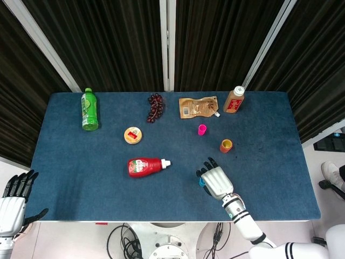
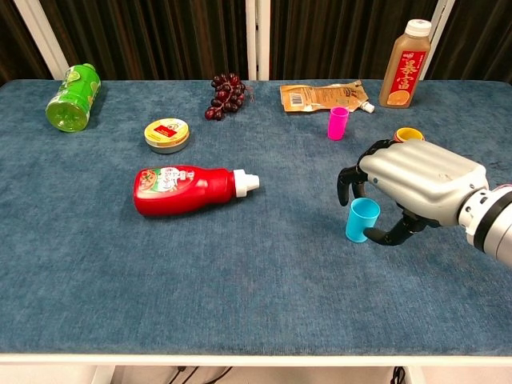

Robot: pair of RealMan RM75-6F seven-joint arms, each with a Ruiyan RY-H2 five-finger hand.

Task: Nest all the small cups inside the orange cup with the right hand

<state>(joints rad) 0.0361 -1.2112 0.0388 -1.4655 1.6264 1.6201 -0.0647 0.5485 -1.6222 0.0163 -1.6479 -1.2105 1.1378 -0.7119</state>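
Observation:
The small blue cup (image 2: pixel 362 220) stands upright on the blue table (image 2: pixel 240 280), and only a sliver of the blue cup (image 1: pixel 200 182) shows in the head view. My right hand (image 2: pixel 416 180) arches over it: the fingers curl down behind its rim and the thumb touches its right side, without a closed grip. From above, the right hand (image 1: pixel 215 181) covers most of the cup. The orange cup (image 2: pixel 409 134) (image 1: pixel 226 145) stands just behind the hand. The pink cup (image 2: pixel 338 123) (image 1: pixel 202 129) stands further back. My left hand (image 1: pixel 13 199) hangs open off the table's near left corner.
A red ketchup bottle (image 2: pixel 192 189) lies left of the blue cup. Further back are a round tin (image 2: pixel 167 134), a green bottle (image 2: pixel 70 98), grapes (image 2: pixel 224 94), a brown pouch (image 2: pixel 322 96) and an upright juice bottle (image 2: pixel 408 66).

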